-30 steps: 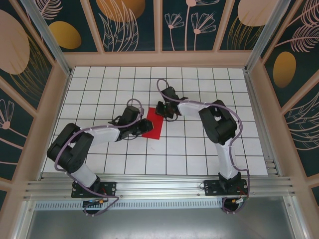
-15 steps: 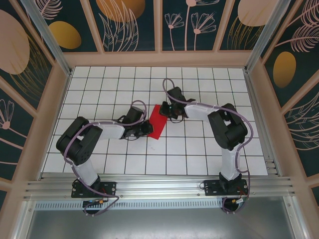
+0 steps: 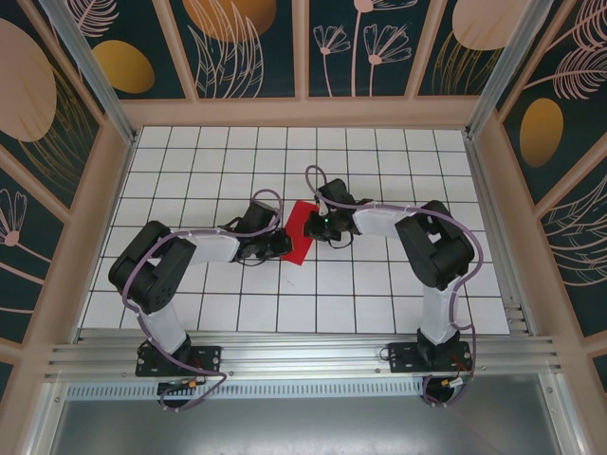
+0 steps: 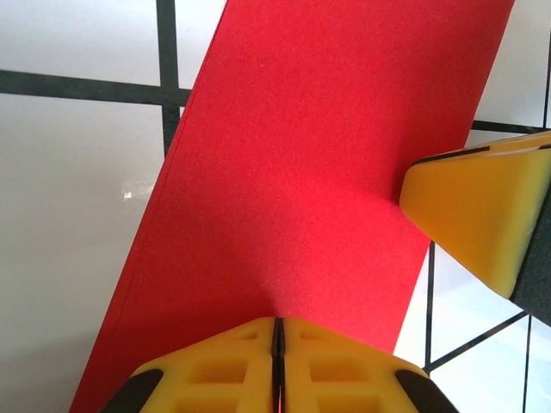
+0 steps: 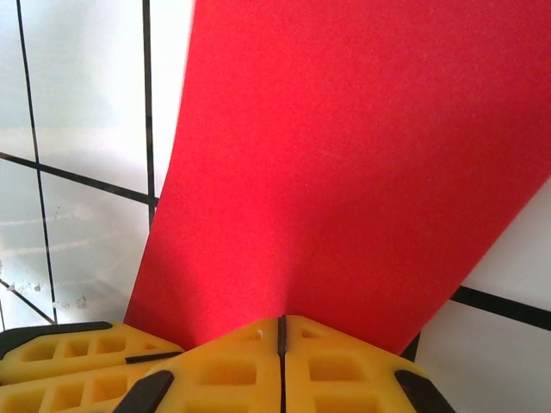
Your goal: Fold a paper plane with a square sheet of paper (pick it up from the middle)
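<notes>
Pressing shut fingertips on smooth bright red sheet of paper [image 3: 299,237], left end effector [image 3: 283,245], right end effector [image 3: 319,225]

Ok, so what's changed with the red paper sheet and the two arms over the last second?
The left gripper came down onto the bright red square sheet of paper, which shifted slightly right and looks narrower from above. The right gripper came towards the near edge, over the sheet. Both are shut and pressing on it now. The sheet stays between the two grippers.
</notes>
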